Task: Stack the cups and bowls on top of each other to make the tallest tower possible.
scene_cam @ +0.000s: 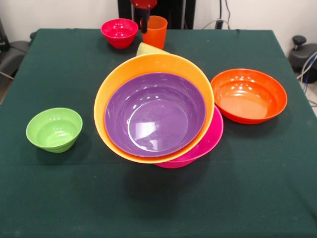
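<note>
The tower leans toward the camera at the table's middle. A purple bowl (154,115) nests in a yellow-orange bowl (148,63), and a pink bowl (212,140) shows under their right side. Something pale yellow-green (148,48) peeks out behind the rim, and I cannot tell what it is. An orange-red bowl (248,95) sits to the right and a small green bowl (54,129) to the left. At the far edge stand a small red bowl (119,32) and an orange cup (157,30). My gripper (144,22) hangs at the cup's left rim, mostly cut off by the picture's top edge.
A dark green cloth (158,208) covers the table. Beyond its far edge I see the black pedestal (171,9), some cables at the right and dark equipment at both sides.
</note>
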Robot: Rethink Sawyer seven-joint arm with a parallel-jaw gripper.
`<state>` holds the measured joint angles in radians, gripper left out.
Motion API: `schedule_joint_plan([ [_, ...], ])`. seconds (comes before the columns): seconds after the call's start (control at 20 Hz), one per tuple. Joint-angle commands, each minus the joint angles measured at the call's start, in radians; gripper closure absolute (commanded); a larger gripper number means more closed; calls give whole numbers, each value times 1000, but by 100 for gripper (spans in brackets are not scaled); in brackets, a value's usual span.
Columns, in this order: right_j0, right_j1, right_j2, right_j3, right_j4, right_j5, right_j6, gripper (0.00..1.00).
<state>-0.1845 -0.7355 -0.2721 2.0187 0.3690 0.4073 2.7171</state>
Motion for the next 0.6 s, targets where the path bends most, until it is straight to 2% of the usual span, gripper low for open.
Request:
schedule_joint_plan([
  [0.05,-5,-39,-4,46,38,130,162,0],
  [0.2,-13,-37,4,56,46,118,150,0],
  [0.45,-28,44,93,112,107,-75,175,0],
  [0.6,-31,81,135,134,141,-158,193,0],
])
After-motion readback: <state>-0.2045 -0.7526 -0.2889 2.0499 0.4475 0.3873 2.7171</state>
